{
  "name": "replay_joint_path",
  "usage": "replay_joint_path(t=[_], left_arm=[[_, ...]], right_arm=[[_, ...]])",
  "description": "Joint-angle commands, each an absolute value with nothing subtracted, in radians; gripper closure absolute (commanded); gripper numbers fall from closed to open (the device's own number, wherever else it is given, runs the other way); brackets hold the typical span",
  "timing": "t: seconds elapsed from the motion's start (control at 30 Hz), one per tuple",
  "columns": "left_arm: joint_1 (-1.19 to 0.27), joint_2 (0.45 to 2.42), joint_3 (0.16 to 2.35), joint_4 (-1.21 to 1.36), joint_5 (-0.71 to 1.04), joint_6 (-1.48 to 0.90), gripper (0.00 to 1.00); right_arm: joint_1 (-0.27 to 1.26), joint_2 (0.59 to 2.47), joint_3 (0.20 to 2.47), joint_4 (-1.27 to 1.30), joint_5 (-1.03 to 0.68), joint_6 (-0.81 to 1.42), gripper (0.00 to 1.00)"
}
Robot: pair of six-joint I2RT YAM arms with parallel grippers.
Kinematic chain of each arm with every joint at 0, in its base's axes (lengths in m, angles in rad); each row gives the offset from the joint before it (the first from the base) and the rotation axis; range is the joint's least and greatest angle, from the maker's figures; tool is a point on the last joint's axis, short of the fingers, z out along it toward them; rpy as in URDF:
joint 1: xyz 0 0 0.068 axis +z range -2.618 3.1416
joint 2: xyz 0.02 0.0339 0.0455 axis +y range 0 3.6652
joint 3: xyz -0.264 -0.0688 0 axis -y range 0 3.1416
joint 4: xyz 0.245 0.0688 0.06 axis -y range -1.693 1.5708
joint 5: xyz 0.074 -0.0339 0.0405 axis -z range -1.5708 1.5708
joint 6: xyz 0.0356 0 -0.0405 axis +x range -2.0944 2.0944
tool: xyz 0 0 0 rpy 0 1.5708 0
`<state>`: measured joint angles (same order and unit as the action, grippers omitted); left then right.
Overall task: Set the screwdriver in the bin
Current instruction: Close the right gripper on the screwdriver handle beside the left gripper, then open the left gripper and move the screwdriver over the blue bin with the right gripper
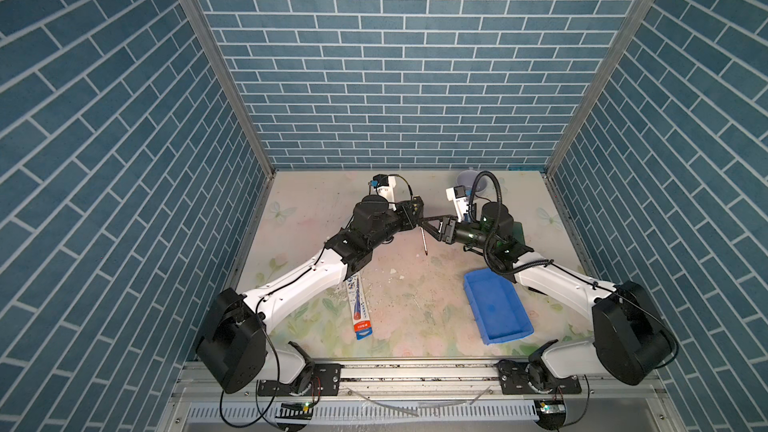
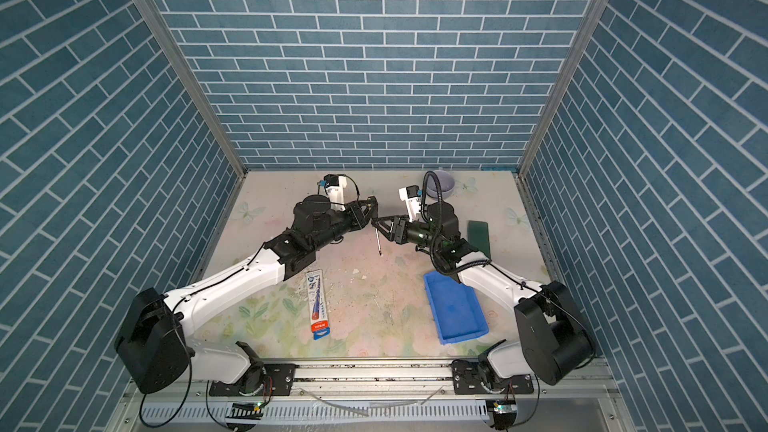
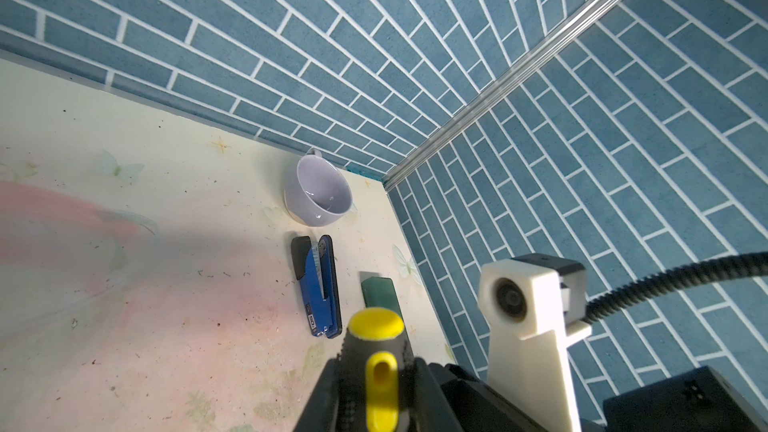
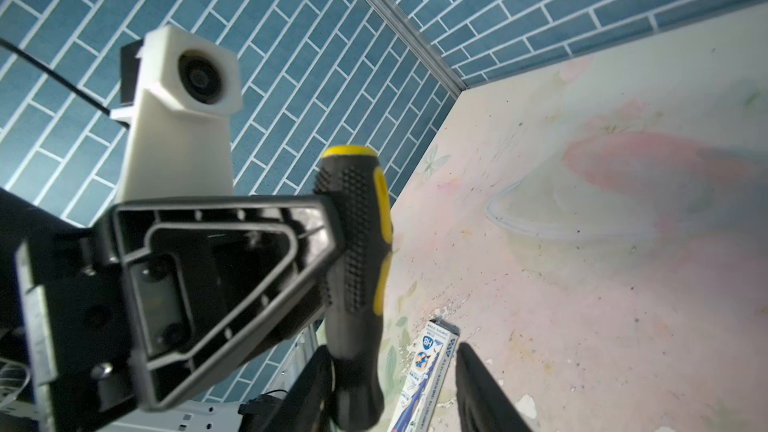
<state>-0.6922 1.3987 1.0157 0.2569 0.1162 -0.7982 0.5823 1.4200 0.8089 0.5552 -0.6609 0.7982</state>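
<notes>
My left claw (image 1: 419, 223), pressed tight on the black-and-yellow handle, holds the screwdriver (image 1: 424, 241) clear of the table (image 1: 395, 284), long axis near vertical, shaft down. My right claw (image 4: 390, 392) meets it from the opposite side, jaws spread about the lower handle, one finger (image 4: 309, 384) just beside it, the other apart. The bin (image 1: 496, 309) lies empty farther off, toward the front on my right arm's side; a handover to that nearer arm seems the step in hand

Your left tool (image 1: 419, 220) is clamped on the screwdriver (image 1: 423, 241), arm reaching inward. Your right tool (image 1: 428, 227) faces it tip to tip, jaws parted around the handle just below, one finger (image 4: 486, 401) clear.
</notes>
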Motion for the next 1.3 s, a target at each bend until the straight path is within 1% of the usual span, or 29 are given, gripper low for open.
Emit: replay_joint_path(t=[0.0, 0.1, 0.23, 0.27, 0.33, 0.4, 0.47, 0.5, 0.53, 0.6, 0.63, 0.73, 0.87, 0.93, 1.0, 1.13, 1.27], left_arm=[[-0.696, 1.381, 1.013, 0.296, 0.127, -0.785, 1.0], [-0.696, 1.386, 1.009, 0.303, 0.133, -0.787, 1.0], [-0.696, 1.388, 1.012, 0.308, 0.139, -0.786, 1.0], [-0.696, 1.387, 1.012, 0.307, 0.14, -0.782, 1.0], [-0.693, 1.384, 1.013, 0.3, 0.138, -0.767, 0.94], [-0.692, 1.38, 1.012, 0.297, 0.139, -0.755, 0.83], [-0.69, 1.375, 1.012, 0.299, 0.141, -0.737, 0.69], [-0.69, 1.374, 1.01, 0.307, 0.141, -0.719, 0.59], [-0.69, 1.369, 1.007, 0.31, 0.139, -0.701, 0.45], [-0.687, 1.354, 1.006, 0.296, 0.13, -0.67, 0.25], [-0.684, 1.346, 1.008, 0.286, 0.127, -0.645, 0.17], [-0.67, 1.305, 1.01, 0.245, 0.114, -0.539, 0.01], [-0.652, 1.23, 0.959, 0.258, 0.115, -0.37, 0.0], [-0.647, 1.189, 0.925, 0.291, 0.211, -0.243, 0.0], [-0.647, 1.161, 0.925, 0.253, 0.274, -0.153, 0.0], [-0.647, 1.136, 0.918, 0.172, 0.42, 0.009, 0.0], [-0.653, 1.134, 0.864, 0.24, 0.526, 0.05, 0.0]], right_arm=[[0.586, 1.44, 0.853, 0.594, -0.702, 0.84, 0.65], [0.586, 1.439, 0.847, 0.597, -0.708, 0.845, 0.8], [0.585, 1.432, 0.838, 0.605, -0.71, 0.848, 0.98], [0.584, 1.429, 0.836, 0.602, -0.71, 0.845, 1.0], [0.585, 1.422, 0.836, 0.595, -0.706, 0.836, 1.0], [0.586, 1.417, 0.838, 0.59, -0.707, 0.833, 1.0], [0.583, 1.413, 0.839, 0.584, -0.707, 0.828, 1.0], [0.582, 1.41, 0.839, 0.577, -0.707, 0.823, 1.0], [0.581, 1.405, 0.838, 0.565, -0.702, 0.814, 1.0], [0.574, 1.386, 0.832, 0.53, -0.683, 0.789, 1.0], [0.57, 1.371, 0.826, 0.503, -0.666, 0.772, 1.0], [0.553, 1.313, 0.805, 0.406, -0.599, 0.71, 1.0], [0.542, 1.205, 0.791, 0.189, -0.473, 0.576, 1.0], [0.538, 1.142, 0.783, 0.058, -0.392, 0.517, 1.0], [0.534, 1.075, 0.769, -0.051, -0.309, 0.487, 1.0], [0.529, 0.924, 0.708, -0.228, -0.146, 0.496, 1.0], [0.529, 0.788, 0.654, -0.388, -0.016, 0.563, 1.0]])
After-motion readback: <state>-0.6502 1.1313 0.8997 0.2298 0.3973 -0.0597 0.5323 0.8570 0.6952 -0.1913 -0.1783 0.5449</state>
